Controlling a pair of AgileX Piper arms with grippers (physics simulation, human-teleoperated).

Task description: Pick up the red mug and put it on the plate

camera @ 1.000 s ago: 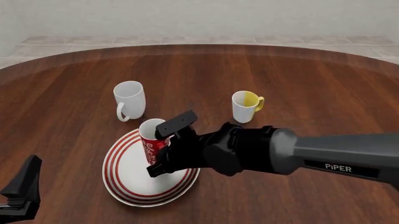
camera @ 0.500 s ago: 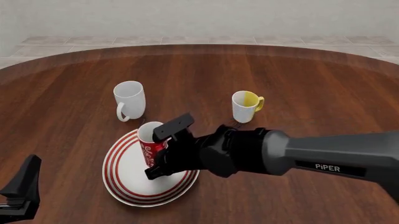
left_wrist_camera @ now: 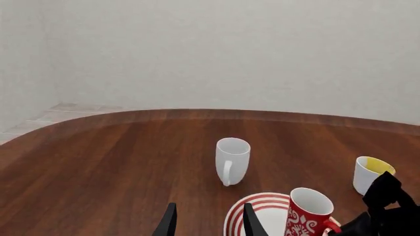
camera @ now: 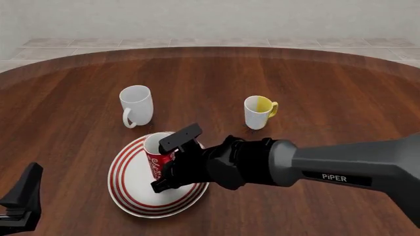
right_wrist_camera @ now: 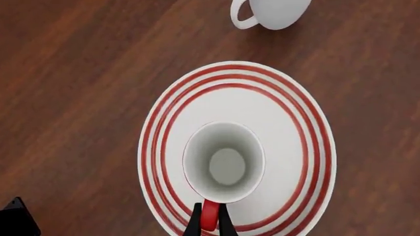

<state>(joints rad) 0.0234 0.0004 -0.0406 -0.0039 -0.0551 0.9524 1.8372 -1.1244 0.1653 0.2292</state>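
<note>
Three mugs share the table (camera: pixel 341 88), but only the red mug (camera: pixel 157 160) matters to us, and it's upright over the plate (camera: pixel 128 189), roughly mid-plate w/ its base near the plate's middle; we can't tell from these views whether it's fully seated. Our right gripper (right_wrist_camera: pixel 208 223) is clamped on the mug's red handle, fingers pinching it from both sides, as the right wrist view shows looking straight down into the white inside. Left gripper (left_wrist_camera: pixel 208 221) hangs idle near the table's near-left edge, fingers apart, holding nothing. We judge the mug to be stiff glazed ceramic: rigid, slick, prob. chip-prone, and tall and narrow enough to tip if let go off-level. A handle grip puts the weight off to one side, so it may swing; we'd want it vertical and resting before opening. The plain white mug (camera: pixel 135 104) and yellow-lined mug (camera: pixel 258 111) stand well apart, toward the far side.
</note>
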